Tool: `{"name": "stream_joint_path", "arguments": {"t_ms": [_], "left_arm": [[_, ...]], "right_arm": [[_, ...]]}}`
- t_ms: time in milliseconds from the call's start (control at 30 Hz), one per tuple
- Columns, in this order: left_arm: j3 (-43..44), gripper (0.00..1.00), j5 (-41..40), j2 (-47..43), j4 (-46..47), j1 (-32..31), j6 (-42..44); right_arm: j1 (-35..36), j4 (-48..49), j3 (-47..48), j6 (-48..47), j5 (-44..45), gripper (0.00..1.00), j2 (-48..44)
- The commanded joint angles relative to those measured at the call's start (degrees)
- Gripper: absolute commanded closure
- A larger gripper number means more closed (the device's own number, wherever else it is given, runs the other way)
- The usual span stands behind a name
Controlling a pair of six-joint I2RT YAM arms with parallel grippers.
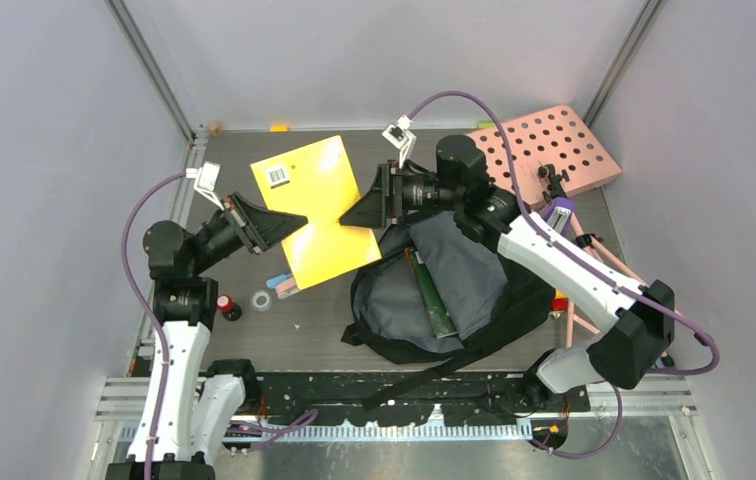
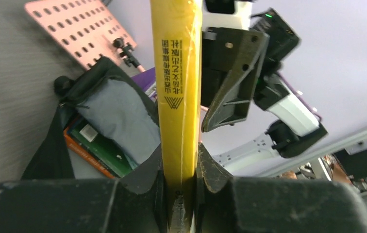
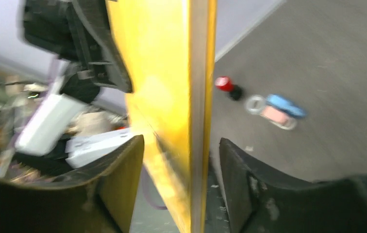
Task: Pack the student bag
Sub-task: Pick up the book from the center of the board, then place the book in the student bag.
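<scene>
A thin yellow book (image 1: 319, 190) hangs above the table, left of the student bag (image 1: 389, 300). The bag is black, lies open and shows its grey lining (image 1: 464, 265), with a green book (image 1: 432, 295) inside. My left gripper (image 1: 299, 225) is shut on the yellow book's left edge; in the left wrist view both fingers (image 2: 210, 167) press on the book's spine (image 2: 179, 73). My right gripper (image 1: 349, 215) straddles the opposite edge. In the right wrist view the book (image 3: 172, 73) stands between the open jaws (image 3: 181, 165), with a gap on each side.
A pink perforated board (image 1: 544, 150) leans at the back right. On the table by the left arm lie a small red-capped bottle (image 1: 224, 305), a tape ring (image 1: 262, 300) and a pink and blue eraser (image 1: 282, 287). Metal frame posts and grey walls surround the table.
</scene>
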Motion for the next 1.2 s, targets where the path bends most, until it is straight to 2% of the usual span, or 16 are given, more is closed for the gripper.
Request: {"name": "stream_joint_path", "arguments": {"t_ms": [0,67,133,233,467,733,1167], "left_arm": [[0.04,1.0,-9.31,-2.42,-11.15,-0.17,7.26],[0.4,1.0,-15.74,-3.25,-21.22,-0.19,11.89],[-0.6,1.0,-19.55,-3.32,-25.1,-0.19,13.18],[-3.03,1.0,-21.76,-1.77,-25.95,-0.19,11.29],[-4.68,1.0,-24.86,1.28,-28.2,-0.24,10.13],[-3.88,1.0,-23.4,3.62,-30.51,-0.26,11.34],[-3.38,1.0,-22.49,3.38,-30.95,-0.25,10.75]], "right_arm": [[0.17,-18.9,-0.51,-14.15,22.06,0.3,-9.07],[0.17,-23.19,-3.32,-16.1,31.15,0.25,-12.1],[0.37,-27.3,-5.84,-17.69,38.94,0.24,-14.34],[2.54,-34.09,-8.29,-19.5,54.2,0.24,-15.8],[16.6,-43.55,-12.86,-19.13,80.31,0.25,-13.95],[26.02,-45.97,-13.9,-16.95,94.57,0.25,-6.93],[28.79,-47.64,-14.31,-12.25,104.49,0.23,8.79]]}}
